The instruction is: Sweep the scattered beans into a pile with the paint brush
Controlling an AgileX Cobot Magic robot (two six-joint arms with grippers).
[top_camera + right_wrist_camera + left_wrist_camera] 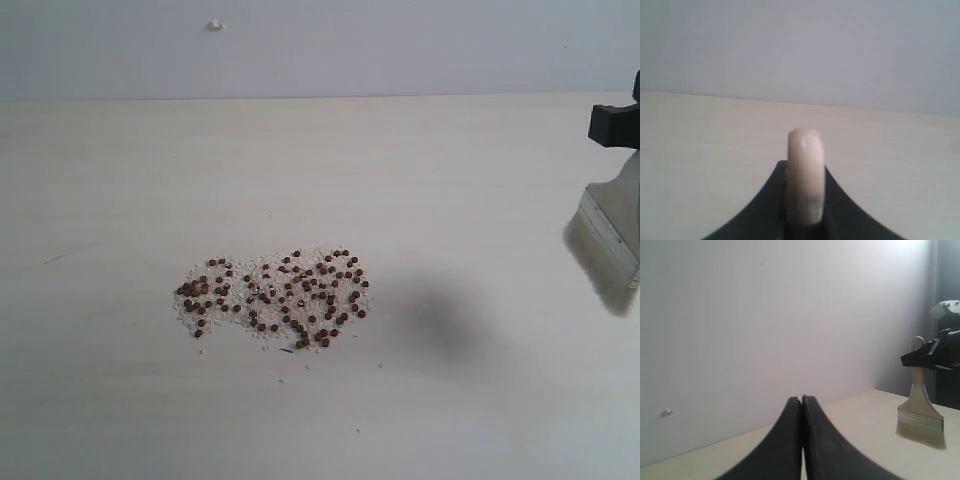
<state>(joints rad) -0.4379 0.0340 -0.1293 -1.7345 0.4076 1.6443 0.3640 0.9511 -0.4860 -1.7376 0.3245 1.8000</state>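
The beans (275, 300) lie on the counter (120, 160) as one loose, wide patch mixed with whitish crumbs. All positions below are referenced to this patch.

Open counter surface extends from the patch on every side. The rear counter edge meets the wall (320, 50) well behind the patch.

The paint brush (612, 225) stands well apart to the right of the patch, at the frame edge, with the handle up and the ferrule and bristles down. Bristle contact with the counter cannot be determined. A soft shadow (440, 320) lies between patch and brush.

The right jaws are clamped on the brush handle (805, 175). The left jaws are pressed together with nothing between them; their position relative to the patch cannot be determined.
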